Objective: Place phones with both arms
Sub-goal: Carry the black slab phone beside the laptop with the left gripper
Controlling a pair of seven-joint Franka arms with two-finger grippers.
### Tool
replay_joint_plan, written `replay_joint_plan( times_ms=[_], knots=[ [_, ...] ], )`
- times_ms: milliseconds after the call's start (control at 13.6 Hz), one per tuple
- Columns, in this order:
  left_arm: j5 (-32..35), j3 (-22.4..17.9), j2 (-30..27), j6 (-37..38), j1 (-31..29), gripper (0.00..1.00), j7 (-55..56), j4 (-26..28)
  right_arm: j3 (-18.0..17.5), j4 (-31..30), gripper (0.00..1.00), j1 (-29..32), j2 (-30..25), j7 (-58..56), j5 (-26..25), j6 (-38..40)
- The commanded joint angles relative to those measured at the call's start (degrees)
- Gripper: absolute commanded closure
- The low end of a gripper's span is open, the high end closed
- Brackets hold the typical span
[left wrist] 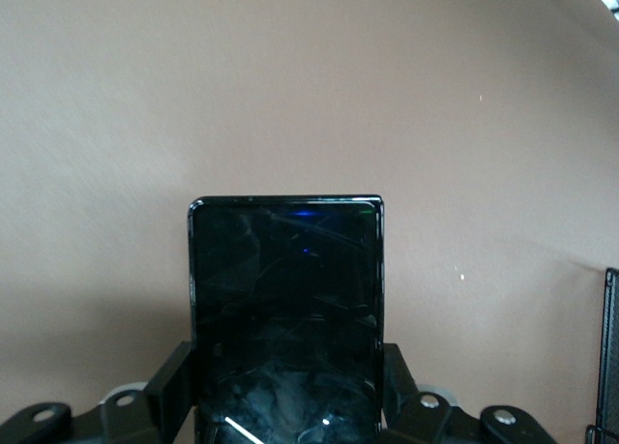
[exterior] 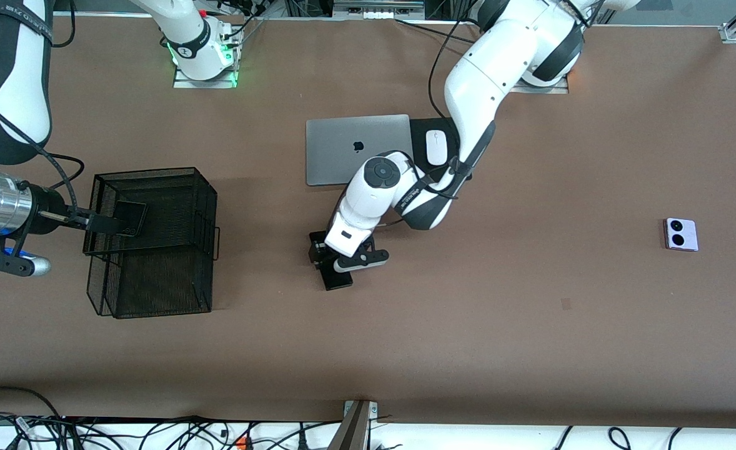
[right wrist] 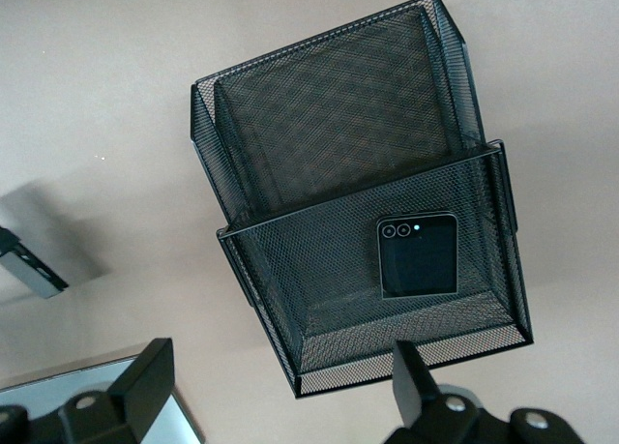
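At the table's middle, your left gripper [exterior: 333, 265] is clenched on the longer black slab phone [exterior: 337, 277], fingers pressing its two long edges; in the left wrist view the slab [left wrist: 285, 318] stands out between the finger pads [left wrist: 174, 386] with mostly bare brown table [exterior: 530, 325] around it and the black mesh basket's edge at the right of the view. From that gripper, the closed silver laptop [exterior: 355, 149] lies at about 12 o'clock, farther from the front camera, with the white mouse [exterior: 436, 147] on a dark pad beside it toward the left arm's end. You have open tabletop from 3 through 6 o'clock.

At roughly 3 o'clock, well apart and near the left arm's end, the square lavender phone [exterior: 681, 234] lies flat, its two black circles facing up, with free table on every side of it.

Your right gripper [exterior: 102, 225] hangs over the black wire-mesh basket [exterior: 199, 206] at about 9 o'clock from the table's middle, its jaws spread wide and holding nothing. The square black folded phone [right wrist: 418, 254] lies on the mesh floor of the basket's upper tier [right wrist: 484, 299], close to one wall, apart from the right gripper's fingers [right wrist: 145, 376]. The basket's lower tier [exterior: 155, 287] projects toward the front camera.
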State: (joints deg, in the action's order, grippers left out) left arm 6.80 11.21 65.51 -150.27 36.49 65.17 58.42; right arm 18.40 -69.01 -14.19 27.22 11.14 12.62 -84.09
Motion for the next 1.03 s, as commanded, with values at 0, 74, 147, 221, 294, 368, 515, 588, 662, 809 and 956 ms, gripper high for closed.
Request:
replay_joint_plan(
  times_ms=[0, 74, 147, 221, 294, 368, 515, 588, 662, 809, 956],
  knots=[
    [-1.44, -0.66, 2.43, -2.65, 2.00, 0.93, 3.72, -3.23, 0.14, 1.42, 0.00, 0.03, 0.46, 0.99, 1.00, 1.47],
    [-1.44, -0.66, 2.78, -4.05, 2.35, 0.93, 4.34, -3.31, 0.14, 1.51, 0.00, 0.03, 0.46, 0.99, 0.91, 1.47],
    [-1.70, -0.57, 3.82, -5.37, 2.45, 0.92, 5.74, -4.18, 0.14, 1.51, 0.01, 0.03, 0.46, 0.99, 0.91, 1.47],
    [-1.96, -0.66, 4.62, -5.56, 2.45, 0.91, 6.45, -5.41, 0.14, 1.51, 0.01, 0.03, 0.46, 0.99, 1.00, 1.47],
    [-2.22, -0.66, 4.89, -5.48, 2.62, 0.85, 6.81, -5.68, 0.14, 1.51, 0.01, 0.03, 0.46, 0.99, 1.00, 1.47],
    [-2.31, -0.66, 4.89, -5.56, 2.71, 0.68, 8.03, -5.77, 0.14, 1.42, 0.00, 0.03, 0.46, 0.91, 1.00, 1.47],
    [-2.31, -0.83, 4.89, -5.56, 2.71, 0.00, 10.05, -6.12, 0.14, 1.42, 0.00, 0.03, 0.46, 0.99, 1.00, 1.47],
    [-2.31, -0.92, 4.89, -5.48, 2.80, 0.00, 10.24, -6.56, 0.14, 1.51, 0.00, 0.03, 0.46, 0.99, 0.91, 1.47],
    [-2.31, -1.01, 4.89, -5.48, 2.97, 0.00, 11.54, -6.57, 0.14, 1.51, 0.01, 0.03, 0.46, 0.99, 1.00, 1.47],
    [-2.31, -1.10, 4.89, -5.48, 3.06, 0.00, 12.43, -6.57, 0.14, 1.51, 0.00, 0.03, 0.46, 0.99, 1.00, 1.47],
    [-2.31, -1.10, 4.80, -5.48, 2.97, 0.00, 12.52, -6.65, 0.05, 1.51, 0.00, -0.14, 0.46, 0.99, 1.09, 1.47]
  ],
)
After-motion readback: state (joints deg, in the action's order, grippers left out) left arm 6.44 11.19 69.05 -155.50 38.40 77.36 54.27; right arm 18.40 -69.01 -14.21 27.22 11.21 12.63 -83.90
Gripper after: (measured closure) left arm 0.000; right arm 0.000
